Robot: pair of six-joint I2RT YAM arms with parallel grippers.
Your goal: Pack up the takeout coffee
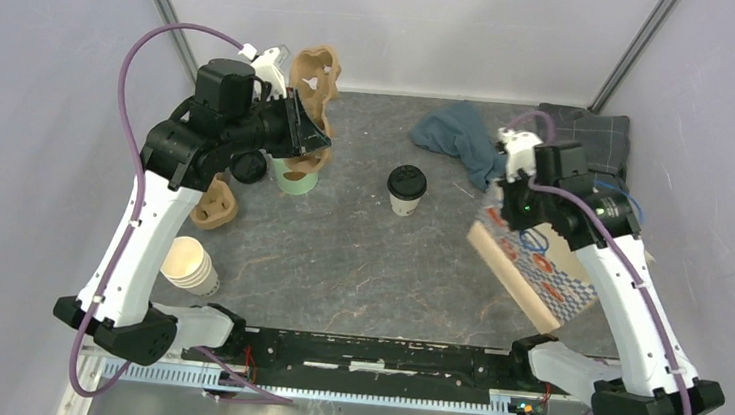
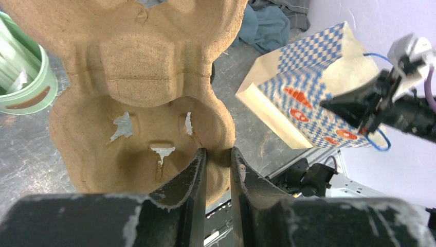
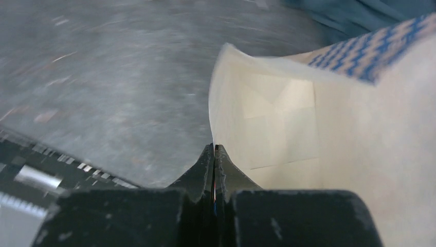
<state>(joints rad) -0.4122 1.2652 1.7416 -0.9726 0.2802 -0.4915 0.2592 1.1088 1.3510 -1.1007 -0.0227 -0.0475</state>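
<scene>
The takeout coffee [image 1: 406, 189], a white cup with a black lid, stands upright and alone at mid-table. My left gripper [image 1: 317, 145] [image 2: 218, 154] is shut on the edge of a brown pulp cup carrier [image 1: 316, 75] [image 2: 144, 92], which it holds up off the table at the back left. My right gripper [image 1: 513, 218] [image 3: 214, 149] is shut on the rim of a blue-checked paper bag [image 1: 538, 273] [image 3: 308, 134] [image 2: 308, 98]. The bag is tilted with its mouth open. Neither gripper touches the coffee.
A mint-green mug [image 1: 296, 178] [image 2: 23, 77] stands under the held carrier, with a loose black lid [image 1: 248, 167] beside it. A second brown carrier [image 1: 214, 204] and a stack of cream cups [image 1: 191, 264] lie at the left. A blue cloth [image 1: 455, 135] and a dark cloth [image 1: 586, 131] lie at the back right.
</scene>
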